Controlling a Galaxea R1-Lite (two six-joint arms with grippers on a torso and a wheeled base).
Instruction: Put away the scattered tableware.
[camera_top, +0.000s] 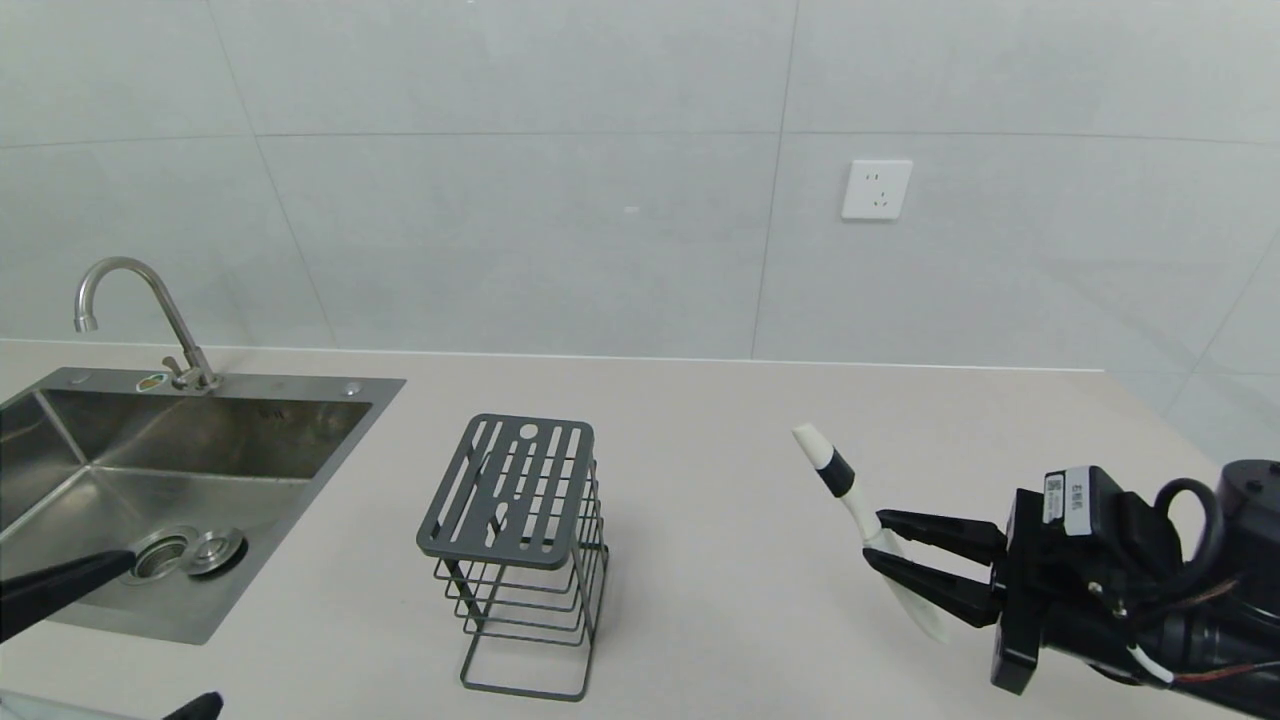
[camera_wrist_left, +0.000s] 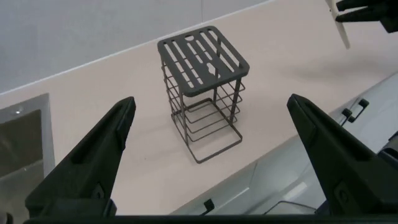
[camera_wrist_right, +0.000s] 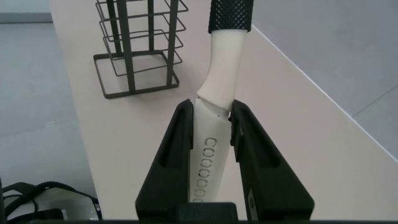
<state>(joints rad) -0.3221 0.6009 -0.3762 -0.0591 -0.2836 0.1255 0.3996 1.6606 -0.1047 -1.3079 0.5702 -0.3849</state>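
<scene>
1. Closest in, the right gripper is clamping down on a white utensil, jaws pinching the flat, perforated part just below where it narrows into the handle. It is hanging over the counter, well off the surface.
2. The utensil is running on a slant. Its black-banded handle end is pointing up, away from the robot and to the left, and the flat end is trailing down past the lower finger.
3. On the other side, the left gripper is sitting wide apart with nothing between its fingers, low at the near edge by the sink.
4. Here is the relation that matters. The dark wire rack is standing upright on the counter to the robot's left of the right gripper, at much the same depth and well apart from it. Its slotted top plate is facing up, with the slots running roughly near to far.
5. In my judgement the right arm is the one making this delivery. The utensil needs carrying leftward over that plate, then tipping towards vertical so one end is lining up with a slot.
6. Hard to call: what kind of utensil this is, and where its lower tip ends, since it is fading against the pale counter. The left gripper's fingers are being cut off by the frame edge in the head view.
7. Farther back, a curved faucet is rising behind the sink, and a wall socket is sitting on the tiles.
</scene>
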